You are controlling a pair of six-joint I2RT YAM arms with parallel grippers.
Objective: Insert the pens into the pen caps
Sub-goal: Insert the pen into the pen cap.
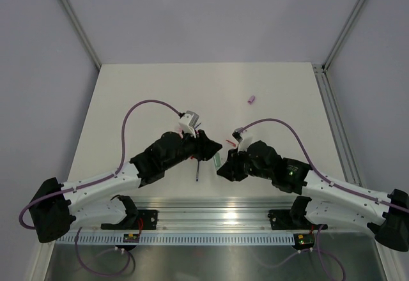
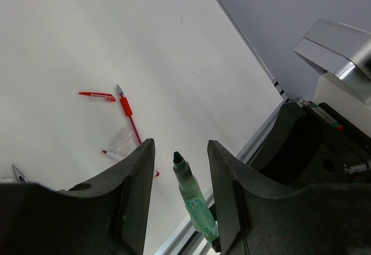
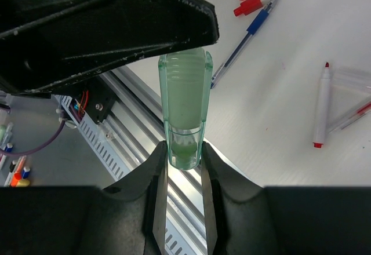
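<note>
The right hand (image 3: 184, 153) is clamped on the back end of the green pen (image 3: 185, 93), holding it above the table (image 1: 160, 89) near the middle of the near edge. The pen's dark tip points into the left hand (image 2: 181, 150). That hand is open, with a jaw on either side of the tip and a gap on both sides. A red pen (image 2: 130, 119) lies on the table with a red cap (image 2: 97, 96) just beside its tip. A blue pen (image 3: 246, 35) and a white marker (image 3: 322, 107) lie nearby. A lilac cap (image 1: 252, 99) sits alone at the far right.
</note>
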